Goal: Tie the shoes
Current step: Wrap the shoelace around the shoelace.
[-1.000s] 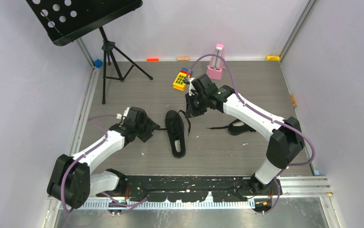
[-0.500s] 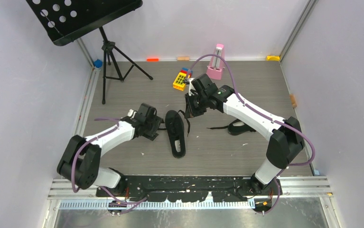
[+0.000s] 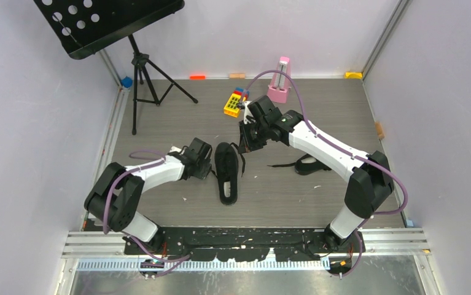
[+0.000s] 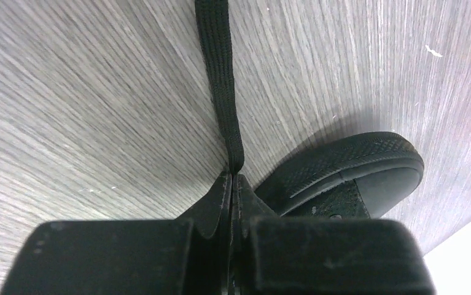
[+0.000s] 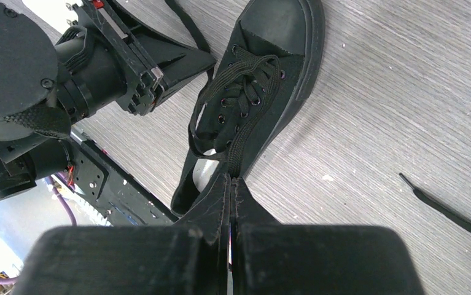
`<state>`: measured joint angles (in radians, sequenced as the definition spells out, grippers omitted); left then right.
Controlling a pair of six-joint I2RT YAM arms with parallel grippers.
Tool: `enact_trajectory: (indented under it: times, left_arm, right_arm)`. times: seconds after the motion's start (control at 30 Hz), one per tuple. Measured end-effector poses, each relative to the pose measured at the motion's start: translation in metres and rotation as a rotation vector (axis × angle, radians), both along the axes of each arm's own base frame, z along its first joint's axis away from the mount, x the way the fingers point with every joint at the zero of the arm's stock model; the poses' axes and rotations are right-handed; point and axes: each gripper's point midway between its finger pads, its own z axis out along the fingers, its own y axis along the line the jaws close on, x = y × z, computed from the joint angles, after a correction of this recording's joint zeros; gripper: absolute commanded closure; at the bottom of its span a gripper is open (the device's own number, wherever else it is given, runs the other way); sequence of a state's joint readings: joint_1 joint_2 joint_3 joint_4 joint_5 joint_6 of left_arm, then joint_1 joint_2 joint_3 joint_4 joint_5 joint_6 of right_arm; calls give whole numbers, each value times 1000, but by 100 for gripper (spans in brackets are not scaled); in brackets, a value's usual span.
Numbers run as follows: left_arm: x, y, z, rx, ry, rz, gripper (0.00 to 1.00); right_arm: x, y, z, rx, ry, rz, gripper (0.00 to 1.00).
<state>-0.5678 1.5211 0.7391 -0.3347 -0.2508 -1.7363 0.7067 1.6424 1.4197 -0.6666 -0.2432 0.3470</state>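
Left end effector (image 4: pixel 233 184) pinched shut on left lace (image 4: pixel 219 67), low over the surface (image 4: pixel 67 92) beside centre shoe (image 3: pixel 227 175). Right end effector (image 5: pixel 231 184) clamped on other lace (image 5: pixel 237 144). Pull both evenly, don't drag the shoe. Second shoe (image 3: pixel 311 164) far right.

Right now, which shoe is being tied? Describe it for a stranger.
On the grey table, look at the middle. The shoe lies there, toe toward the far edge, with the left gripper and right gripper each shut on a lace. The other shoe sits half hidden under the right arm, untouched.
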Motion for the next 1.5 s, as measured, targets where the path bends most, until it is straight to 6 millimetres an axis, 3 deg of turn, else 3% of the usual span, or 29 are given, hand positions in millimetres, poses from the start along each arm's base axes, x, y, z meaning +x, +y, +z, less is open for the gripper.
enact_trajectory:
  times: [0.17,0.47,0.8,1.03,1.17,1.5]
  left_arm:
    - [-1,5,12,17,-49,-26,100]
    - [0,0,79,-41,-249,-97,100]
    - [-13,-23,86,-65,-264,-175,100]
    - [-1,-31,107,-79,-304,-169,100]
    - [7,-32,126,-81,-341,-153,100]
    - [11,-24,143,-26,-345,-133,100]
  right_arm:
    - [-1,0,1,3,1,2,100]
    - [0,3,14,26,-22,10,100]
    - [-13,18,29,127,48,45,100]
    - [-29,24,30,206,116,50,100]
    - [-36,25,23,219,154,56,100]
    - [-44,29,20,257,188,83,100]
